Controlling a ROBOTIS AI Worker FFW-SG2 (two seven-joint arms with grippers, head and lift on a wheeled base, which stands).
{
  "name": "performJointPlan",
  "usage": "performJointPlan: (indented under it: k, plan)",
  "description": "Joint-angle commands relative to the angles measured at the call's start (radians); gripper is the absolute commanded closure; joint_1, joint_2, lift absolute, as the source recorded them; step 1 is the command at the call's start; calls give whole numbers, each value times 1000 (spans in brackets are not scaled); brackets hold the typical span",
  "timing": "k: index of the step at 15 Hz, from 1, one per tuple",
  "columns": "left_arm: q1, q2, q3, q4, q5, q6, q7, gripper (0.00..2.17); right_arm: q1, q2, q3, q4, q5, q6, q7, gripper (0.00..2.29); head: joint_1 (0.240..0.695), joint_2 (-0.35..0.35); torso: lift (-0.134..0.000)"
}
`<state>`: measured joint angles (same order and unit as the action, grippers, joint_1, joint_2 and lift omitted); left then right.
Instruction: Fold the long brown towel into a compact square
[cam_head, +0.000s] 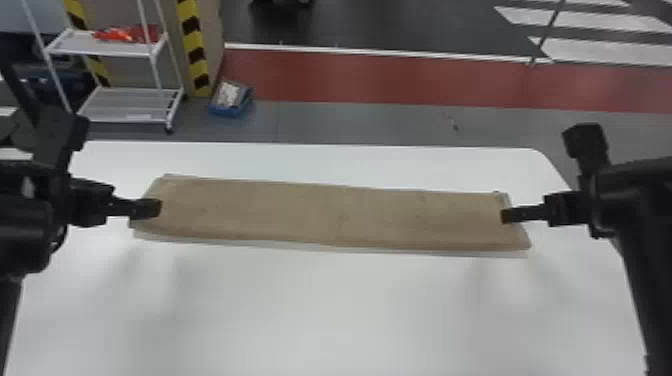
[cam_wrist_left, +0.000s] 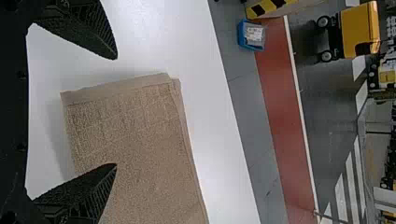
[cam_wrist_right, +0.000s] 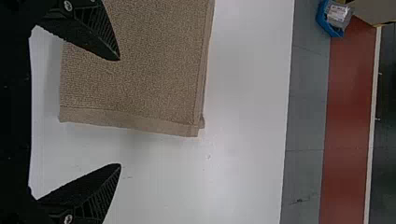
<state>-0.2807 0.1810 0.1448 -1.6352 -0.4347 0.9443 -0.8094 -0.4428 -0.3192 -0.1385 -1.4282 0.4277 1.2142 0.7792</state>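
Note:
A long brown towel lies flat as a strip from left to right across the white table, its layers showing along the edges. Over its left end is my left gripper; over its right end is my right gripper. In the left wrist view the left gripper is open, with the towel's end edge between its spread fingers. The right wrist view shows the right gripper open too, and the towel's other end edge lies between its fingertips. Neither gripper holds the cloth.
The white table extends in front of the towel and in a narrower band behind it. Beyond its far edge, on the floor, stand a white shelf cart and a blue bin.

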Motion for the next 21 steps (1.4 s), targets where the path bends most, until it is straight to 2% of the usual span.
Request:
performJointPlan:
  k: [1,5,8,13,14,19,21]
  plan:
    - [0,0,1,0,1,0,1,66,1,0,-1,0,0,0,0,73,695,-97,-120]
    - [0,-3,-4,12,11,0,26,66,3,0,-7,0,2,0,0,73,695,-96,-120]
    - [-26,-17,2,66,73,0,55,76,30,-8,-15,-8,0,0,0,73,695,-100,-120]
    - [-61,-35,7,126,195,-3,191,83,105,-41,-70,-75,-52,9,3,76,695,-130,-120]
    - [-64,-38,5,144,223,-18,230,83,121,-44,-81,-86,-73,18,5,76,695,-135,-120]
    - [-101,-40,38,258,323,-107,380,83,185,-46,-105,-135,-80,22,9,76,695,-140,-120]
    - [-127,-40,62,299,370,-107,392,107,191,-51,-107,-141,-80,25,11,76,695,-133,-120]
